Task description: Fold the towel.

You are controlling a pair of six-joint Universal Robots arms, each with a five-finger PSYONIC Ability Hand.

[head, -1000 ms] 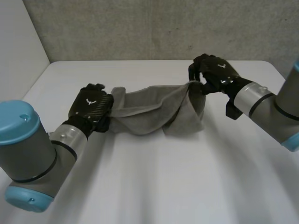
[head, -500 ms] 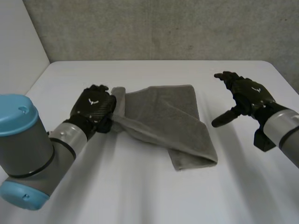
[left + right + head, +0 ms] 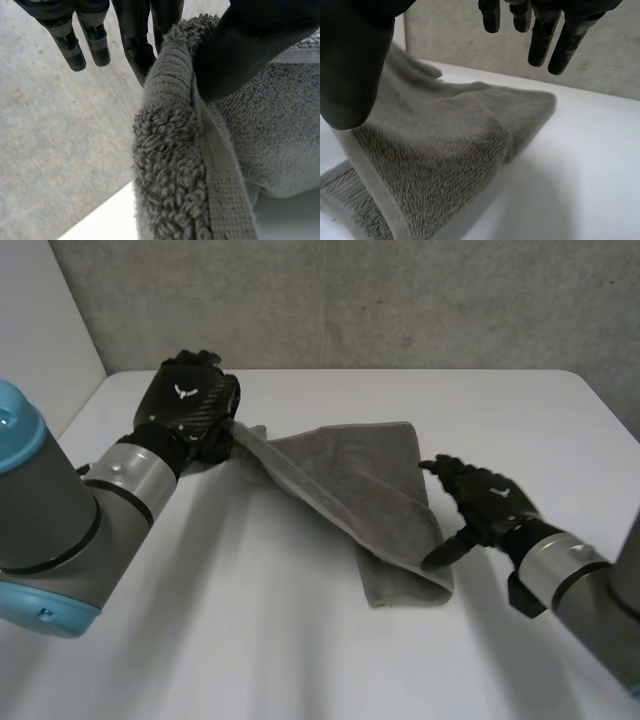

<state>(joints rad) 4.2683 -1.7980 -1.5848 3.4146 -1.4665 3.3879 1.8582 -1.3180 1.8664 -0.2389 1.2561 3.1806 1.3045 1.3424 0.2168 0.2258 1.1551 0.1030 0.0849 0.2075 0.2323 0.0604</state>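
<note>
A grey towel point(image 3: 360, 485) lies loosely folded on the white table point(image 3: 300, 640), its left end lifted. My left hand point(image 3: 188, 405) is raised over the table's far left and is shut on the towel's left edge, which in the left wrist view is the towel point(image 3: 175, 150) pinched between thumb point(image 3: 250, 45) and fingers point(image 3: 135, 40). My right hand point(image 3: 480, 505) is open beside the towel's right edge, thumb near the front right corner. In the right wrist view its fingers point(image 3: 545, 30) are spread above the towel point(image 3: 445, 145), holding nothing.
A grey wall point(image 3: 350, 300) runs behind the table. A white panel point(image 3: 40, 330) stands at the far left. Bare table lies in front of the towel and to its right.
My right hand let go of the towel's right end, which dropped flat, and moved back toward the front right. My left hand rose and moved farther back, lifting the towel's left edge.
</note>
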